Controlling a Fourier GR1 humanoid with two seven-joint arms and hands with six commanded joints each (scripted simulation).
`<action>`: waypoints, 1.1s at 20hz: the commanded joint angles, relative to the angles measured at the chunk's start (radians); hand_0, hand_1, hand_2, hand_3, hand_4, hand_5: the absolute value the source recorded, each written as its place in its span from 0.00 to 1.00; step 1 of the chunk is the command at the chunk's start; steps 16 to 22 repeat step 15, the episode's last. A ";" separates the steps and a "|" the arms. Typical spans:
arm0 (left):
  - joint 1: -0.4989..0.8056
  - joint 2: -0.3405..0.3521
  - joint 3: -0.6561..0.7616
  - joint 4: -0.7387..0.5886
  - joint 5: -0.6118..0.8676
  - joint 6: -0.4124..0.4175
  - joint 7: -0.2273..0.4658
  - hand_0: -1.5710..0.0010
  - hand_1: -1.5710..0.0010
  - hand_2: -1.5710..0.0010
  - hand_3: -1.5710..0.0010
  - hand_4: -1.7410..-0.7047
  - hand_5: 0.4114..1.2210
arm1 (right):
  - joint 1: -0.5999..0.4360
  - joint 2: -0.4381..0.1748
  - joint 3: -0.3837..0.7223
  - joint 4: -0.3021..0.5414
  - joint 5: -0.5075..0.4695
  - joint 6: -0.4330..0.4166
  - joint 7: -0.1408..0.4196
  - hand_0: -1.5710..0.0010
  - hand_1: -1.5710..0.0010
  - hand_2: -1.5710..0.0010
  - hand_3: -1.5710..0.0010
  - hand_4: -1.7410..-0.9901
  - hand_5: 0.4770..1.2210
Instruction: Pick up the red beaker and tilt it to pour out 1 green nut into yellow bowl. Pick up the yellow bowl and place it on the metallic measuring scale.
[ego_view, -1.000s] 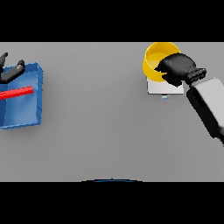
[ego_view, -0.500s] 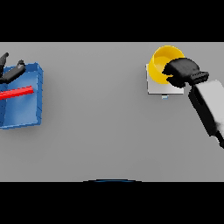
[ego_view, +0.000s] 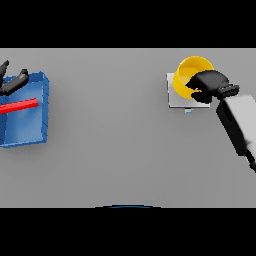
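Yellow bowl (ego_view: 189, 76) sits tilted on the metallic measuring scale (ego_view: 175, 98), and my right hand (ego_view: 210, 85) curls its fingers over the bowl's near rim, gripping it. Far across the grey counter (ego_view: 115, 145), my left hand (ego_view: 12, 82) rests with relaxed fingers at a blue bin (ego_view: 30, 131) holding a red bar (ego_view: 17, 106).

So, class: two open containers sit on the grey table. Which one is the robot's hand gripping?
The round yellow bowl, held by the right hand over the scale; the blue rectangular bin isn't.
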 joint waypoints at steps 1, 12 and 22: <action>0.000 -0.001 -0.002 -0.005 0.001 -0.002 0.003 1.00 1.00 1.00 1.00 0.87 0.45 | 0.002 -0.001 -0.010 -0.009 -0.013 0.014 0.003 0.15 0.28 0.36 0.48 0.20 0.80; 0.001 -0.008 0.002 -0.004 0.006 0.003 0.001 1.00 1.00 1.00 1.00 0.87 0.42 | -0.023 0.014 -0.011 0.027 -0.019 0.068 0.039 0.92 0.92 0.94 0.95 0.44 0.44; 0.005 0.000 0.005 -0.004 0.005 0.002 -0.001 1.00 1.00 1.00 1.00 0.88 0.43 | -0.006 0.008 -0.009 0.007 -0.027 0.090 0.039 0.96 0.96 0.97 0.97 0.47 0.41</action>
